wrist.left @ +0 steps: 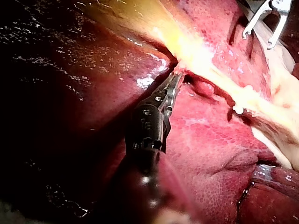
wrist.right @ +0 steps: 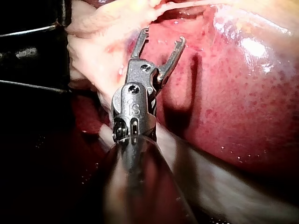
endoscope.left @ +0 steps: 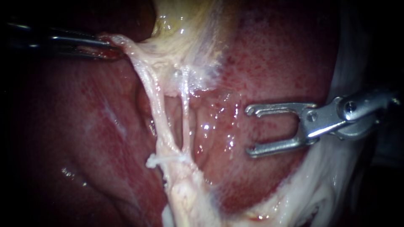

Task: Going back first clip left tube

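— What did you see on the left side?

— The left instrument [endoscope.left: 110,43] came in from the far left, high up. Its jaws were drawn together on a flap of pale tissue [endoscope.left: 126,46], gripping it from both sides and holding it out to the left. That flap ran into the yellowish gallbladder [endoscope.left: 185,25] just to its right.

— And the tubes?

— Two of them stood in the middle, stretched from the gallbladder towards the near side. The left tube [endoscope.left: 156,105] was the thicker, slanting down to the right. The right tube [endoscope.left: 185,113] was a thin, glistening strand just beside it, and the two met at their near ends. A small white piece that looked like a clip [endoscope.left: 166,159] lay crosswise there, on the near end of the left tube. I couldn't tell how far round it reached.

— Where was the other instrument?

— The right instrument [endoscope.left: 249,130] came in from the right. Its forked jaws stood wide apart with nothing between them, pointing left. They hung over the red liver [endoscope.left: 269,54], well apart from both tubes and from the clip.
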